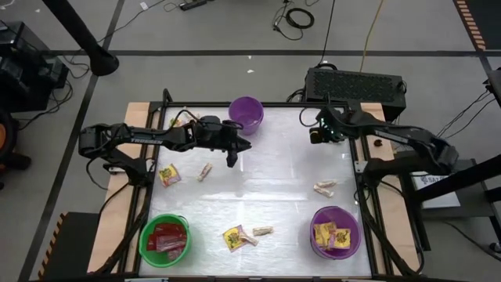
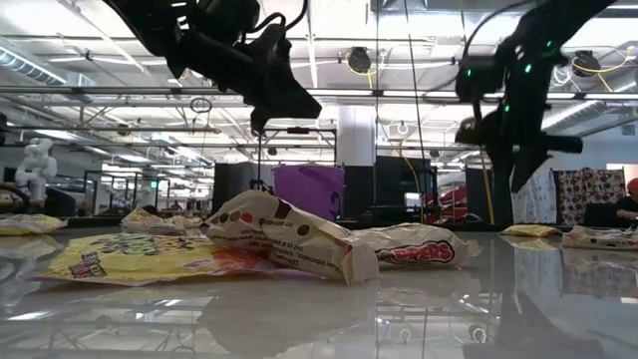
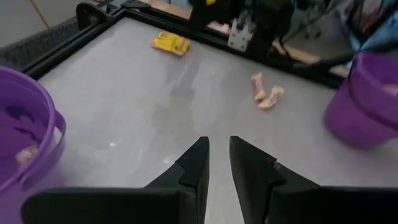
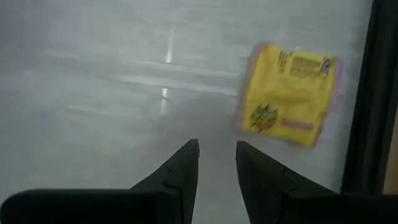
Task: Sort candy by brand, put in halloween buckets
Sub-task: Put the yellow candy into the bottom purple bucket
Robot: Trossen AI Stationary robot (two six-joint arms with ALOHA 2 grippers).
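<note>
High view: the green bucket at lower left holds red packets, and the purple bucket at lower right holds yellow packets. The second purple bucket, top centre, shows no contents from here. Left on the table: a yellow packet and a tan piece at centre left, a yellow packet with 2 tan pieces at bottom centre, and 2 tan pieces at centre right. I judge sorting well along but unfinished.

Low view: loose sweets lie across the foreground; both arms hang above.

Left wrist view: the left gripper hovers narrowly parted and empty; the bucket at the left edge holds a tan piece.

Right wrist view: the right gripper, narrowly parted and empty, hangs just beside another yellow packet at upper right.
</note>
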